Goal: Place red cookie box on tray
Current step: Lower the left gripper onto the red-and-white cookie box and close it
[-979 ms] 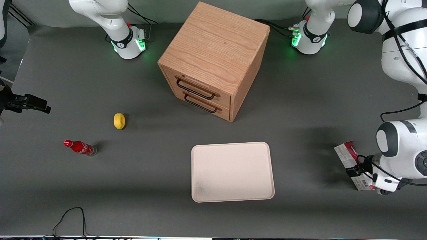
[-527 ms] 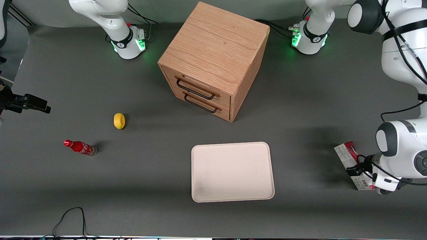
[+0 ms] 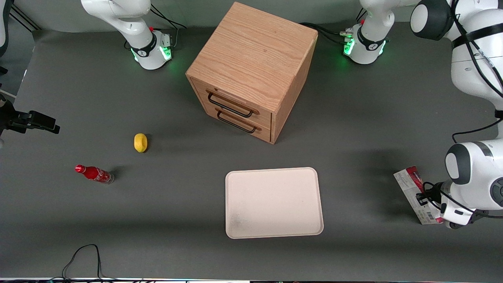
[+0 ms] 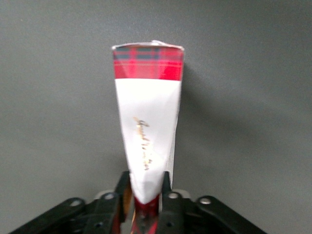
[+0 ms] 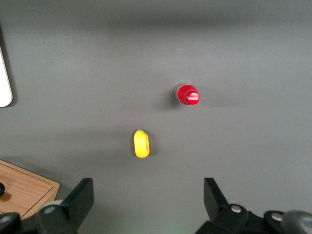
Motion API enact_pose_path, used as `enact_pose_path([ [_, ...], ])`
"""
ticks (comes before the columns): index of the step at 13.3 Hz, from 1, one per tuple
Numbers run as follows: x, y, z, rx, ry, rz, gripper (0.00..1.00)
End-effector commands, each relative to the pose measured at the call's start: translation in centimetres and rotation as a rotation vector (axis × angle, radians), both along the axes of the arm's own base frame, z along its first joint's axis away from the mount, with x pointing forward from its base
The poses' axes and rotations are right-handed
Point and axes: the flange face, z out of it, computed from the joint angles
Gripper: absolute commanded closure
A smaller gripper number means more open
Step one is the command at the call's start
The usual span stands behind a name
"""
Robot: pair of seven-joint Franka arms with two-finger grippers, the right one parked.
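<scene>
The working arm has shifted a tiny bit toward its own end of the table since a second ago, and the red cookie box has hardly moved. The box lies on the grey table toward the working arm's end, well apart from the tray. The gripper is down at about the middle of the box. Its two fingers are squeezed onto the narrow box, one on each side. In the wrist view the box stretches away from the gripper, white with a red checked band at its tip. The tray lies flat near the middle of the table, with nothing on it. Only bare grey table lies between the box and the tray. The wooden drawer cabinet stands farther from the front camera than the tray, with its two drawers shut. Toward the parked arm's end of the table lies a yellow lemon. The small red soda bottle stands near the lemon, a bit nearer to the front camera. A black cable curls at the near edge of the table.
</scene>
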Motion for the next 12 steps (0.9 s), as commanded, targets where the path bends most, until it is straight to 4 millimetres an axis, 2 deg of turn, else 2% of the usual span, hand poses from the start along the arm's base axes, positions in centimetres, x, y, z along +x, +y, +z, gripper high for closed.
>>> enact_pose_path([
  [1, -0.3, 0.1, 0.0, 0.011, 0.000, -0.019, 1.00],
  [4, -0.3, 0.1, 0.3, 0.012, 0.003, -0.019, 1.00],
  [7, -0.3, 0.3, 1.8, 0.016, 0.008, -0.011, 1.00],
  [8, -0.5, 0.1, 3.4, 0.017, 0.020, -0.009, 1.00],
  [9, -0.8, -0.2, 6.2, 0.017, 0.031, -0.009, 1.00],
  [12, -2.0, -0.3, 15.9, -0.007, 0.079, -0.049, 1.00],
])
